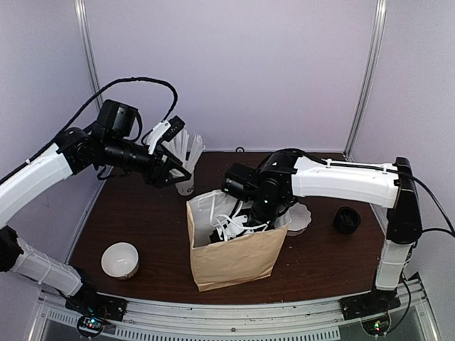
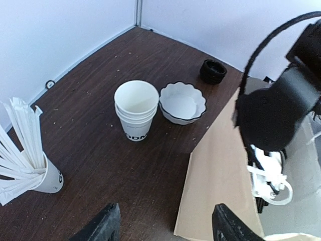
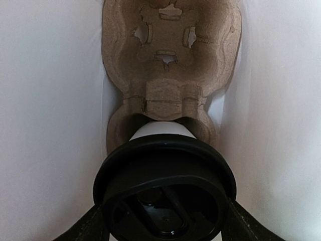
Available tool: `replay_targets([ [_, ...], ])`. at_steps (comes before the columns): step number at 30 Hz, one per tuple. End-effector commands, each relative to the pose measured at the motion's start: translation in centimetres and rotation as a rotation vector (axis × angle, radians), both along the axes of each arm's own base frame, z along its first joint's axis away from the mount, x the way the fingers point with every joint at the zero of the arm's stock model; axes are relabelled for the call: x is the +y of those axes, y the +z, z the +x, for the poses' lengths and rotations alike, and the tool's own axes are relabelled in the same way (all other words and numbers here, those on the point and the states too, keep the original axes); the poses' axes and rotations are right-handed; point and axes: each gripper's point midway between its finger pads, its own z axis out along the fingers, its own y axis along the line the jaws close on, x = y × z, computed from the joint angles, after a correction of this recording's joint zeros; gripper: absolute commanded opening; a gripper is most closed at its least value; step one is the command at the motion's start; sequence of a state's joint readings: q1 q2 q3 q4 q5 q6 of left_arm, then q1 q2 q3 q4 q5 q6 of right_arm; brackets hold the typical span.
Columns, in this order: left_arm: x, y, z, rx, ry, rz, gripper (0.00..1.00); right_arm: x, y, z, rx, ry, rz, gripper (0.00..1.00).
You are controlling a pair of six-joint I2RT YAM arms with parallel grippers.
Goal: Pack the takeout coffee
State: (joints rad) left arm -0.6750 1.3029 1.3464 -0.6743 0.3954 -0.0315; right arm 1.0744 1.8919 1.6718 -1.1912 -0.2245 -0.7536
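- A white bowl [image 1: 119, 260] stands open side up on the dark wooden table [image 1: 142, 213], near the left front corner and well apart from everything else.
- The left gripper [image 2: 164, 227] hangs above the table's far left part with its fingers spread wide and nothing between them.
- Just beside it, a white cup of paper-wrapped straws [image 1: 186, 160] stands upright.
- A brown paper bag [image 1: 234, 259] stands open in the middle of the table, and the right arm reaches down into it from the right.
- Inside the bag, the takeout coffee [image 3: 165, 165] sits upright in the near pocket of a cardboard cup carrier [image 3: 170, 65]; the far pocket holds nothing.
- The right gripper [image 3: 163, 223] grasps the coffee, one finger pressed to each side of its black lid.
- A stack of white paper cups [image 2: 136, 108] touches a white scalloped bowl [image 2: 183, 103] right of the bag.
- A stack of black lids [image 1: 346, 219] sits farthest right.
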Motion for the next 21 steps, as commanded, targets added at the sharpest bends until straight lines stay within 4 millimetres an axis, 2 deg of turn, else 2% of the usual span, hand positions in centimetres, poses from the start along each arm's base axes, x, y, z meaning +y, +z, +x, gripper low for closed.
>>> replay_targets([
  [1, -0.5, 3.2, -2.9, -0.053, -0.167, -0.067, 0.66, -1.4, -5.1, 1.1, 0.005, -0.062, -0.117, 0.69],
  [6, -0.3, 2.7, -4.1, -0.005, -0.245, -0.005, 0.69, -1.2, -3.8, 1.2, -0.006, -0.068, -0.101, 0.72],
  [10, -1.4, 2.0, -5.2, 0.042, -0.320, 0.020, 0.69, -1.4, -3.0, 0.9, 0.008, -0.059, -0.110, 0.75],
  [15, -3.2, 0.4, -6.4, 0.077, -0.389, 0.058, 0.69, -1.3, -2.9, 0.8, 0.008, -0.058, -0.106, 0.76],
  [18, -4.1, -0.7, -6.3, 0.056, -0.394, 0.120, 0.68, -1.1, -2.6, 0.8, 0.007, -0.060, -0.101, 0.77],
  [21, -5.1, -1.4, -5.5, 0.072, -0.374, 0.128, 0.67, -1.1, -2.8, 0.9, 0.002, -0.057, -0.110, 0.77],
])
